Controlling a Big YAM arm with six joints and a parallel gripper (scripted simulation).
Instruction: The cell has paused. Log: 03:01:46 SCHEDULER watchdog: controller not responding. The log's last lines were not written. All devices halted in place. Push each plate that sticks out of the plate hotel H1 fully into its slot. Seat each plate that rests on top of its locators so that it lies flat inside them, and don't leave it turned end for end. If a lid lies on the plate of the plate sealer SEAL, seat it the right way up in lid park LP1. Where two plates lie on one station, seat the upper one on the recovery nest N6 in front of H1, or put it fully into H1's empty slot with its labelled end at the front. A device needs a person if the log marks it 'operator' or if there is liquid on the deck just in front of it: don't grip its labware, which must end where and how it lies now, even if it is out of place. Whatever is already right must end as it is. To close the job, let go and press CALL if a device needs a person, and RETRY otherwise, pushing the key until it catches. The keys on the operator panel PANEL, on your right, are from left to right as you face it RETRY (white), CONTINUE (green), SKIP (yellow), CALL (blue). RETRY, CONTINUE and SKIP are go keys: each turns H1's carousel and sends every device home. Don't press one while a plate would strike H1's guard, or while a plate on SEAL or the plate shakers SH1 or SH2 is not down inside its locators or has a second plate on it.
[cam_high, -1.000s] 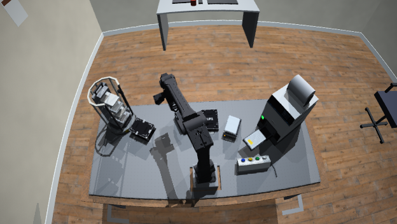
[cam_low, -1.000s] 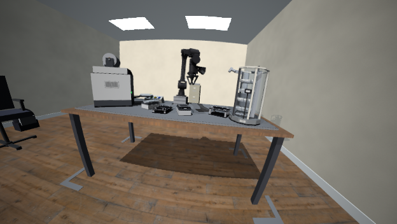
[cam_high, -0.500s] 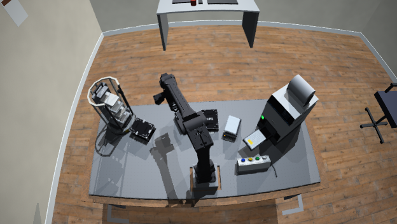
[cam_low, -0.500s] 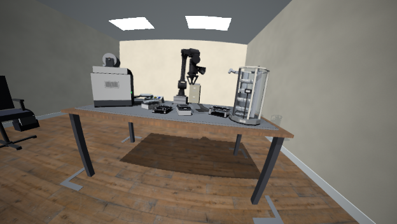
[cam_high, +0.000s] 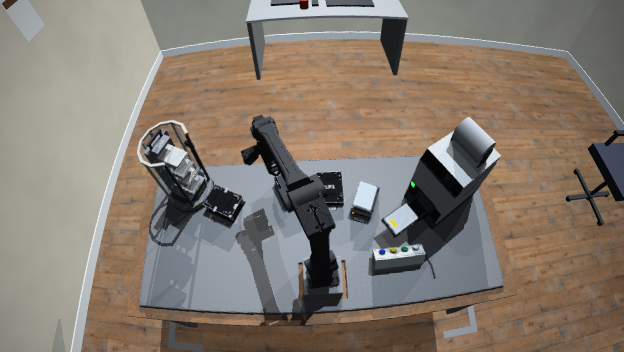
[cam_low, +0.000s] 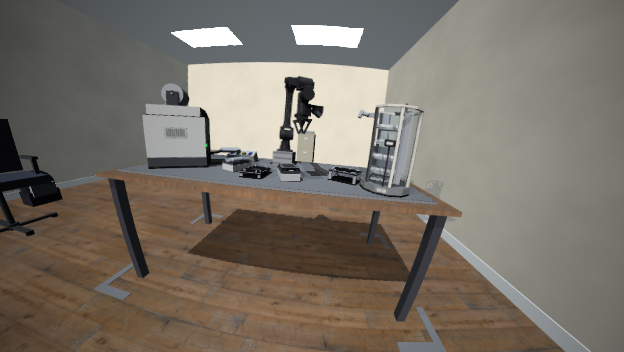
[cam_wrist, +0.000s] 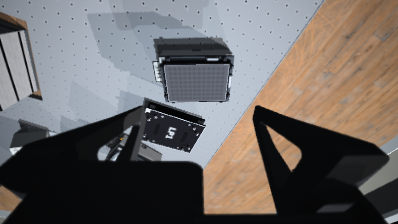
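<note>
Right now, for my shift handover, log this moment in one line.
arm: raised high | fingers: open, holding nothing | wrist view: well plate, lid park LP1 below

Grey dotted plate (cam_wrist: 197, 82), black lid park (cam_wrist: 172, 131).

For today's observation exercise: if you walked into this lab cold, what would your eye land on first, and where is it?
The tall black arm rises from mid-table, its open claw held high and empty. At the table's left end in the top view stands the glass-walled plate hotel, with a plate visibly poking out near its top. On the other side sits the boxy grey sealer, a yellow-marked plate on its tray, and the four-key panel in front.
</note>
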